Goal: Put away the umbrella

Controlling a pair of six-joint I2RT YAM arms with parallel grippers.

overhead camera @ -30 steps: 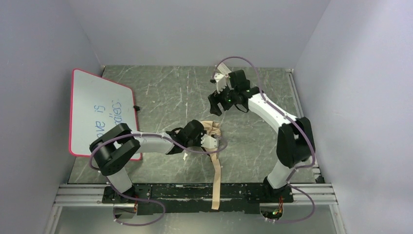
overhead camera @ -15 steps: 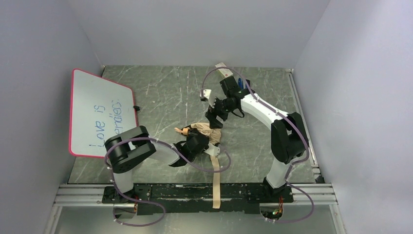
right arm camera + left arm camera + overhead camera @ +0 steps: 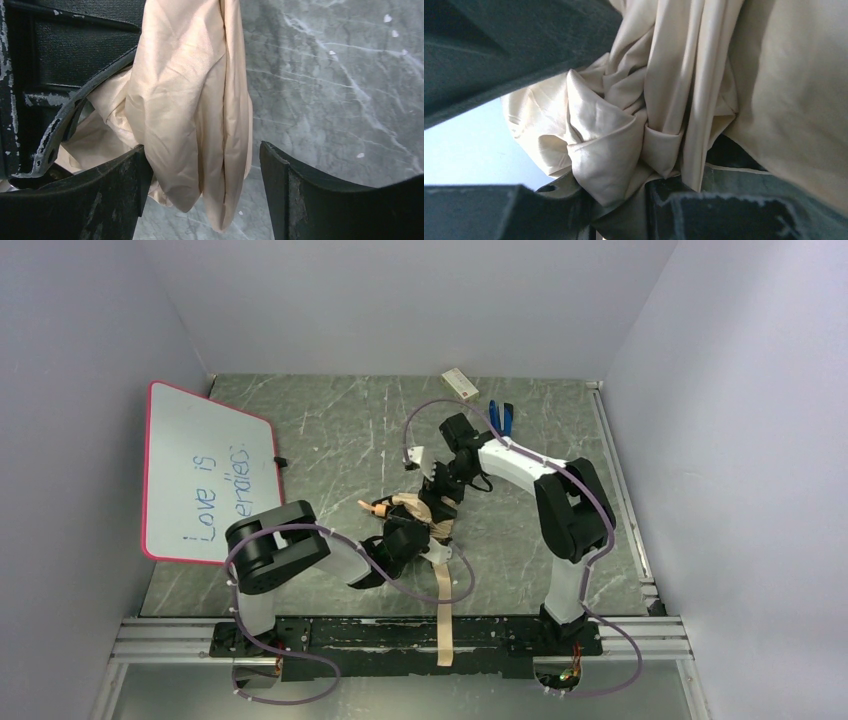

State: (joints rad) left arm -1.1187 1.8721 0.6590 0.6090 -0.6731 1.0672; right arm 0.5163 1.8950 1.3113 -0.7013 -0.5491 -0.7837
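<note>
The beige umbrella is a crumpled bundle at the table's middle, its small tan handle knob pointing left. Its long tan strap trails toward the near edge and over the rail. My left gripper is shut on the umbrella's fabric; in the left wrist view the folds are pinched between the jaws. My right gripper is open at the bundle's far side. In the right wrist view, hanging fabric folds lie between its spread fingers, against the left one. The shaft and ribs are hidden.
A whiteboard with a red frame leans at the left wall, a small black item beside it. A white block and a blue object lie at the far side. Grey walls close in left, right and back.
My right arm swung down from the far middle to the umbrella and now straddles its fabric. My left gripper stayed nearly in place at the bundle, and the handle knob came into view.
</note>
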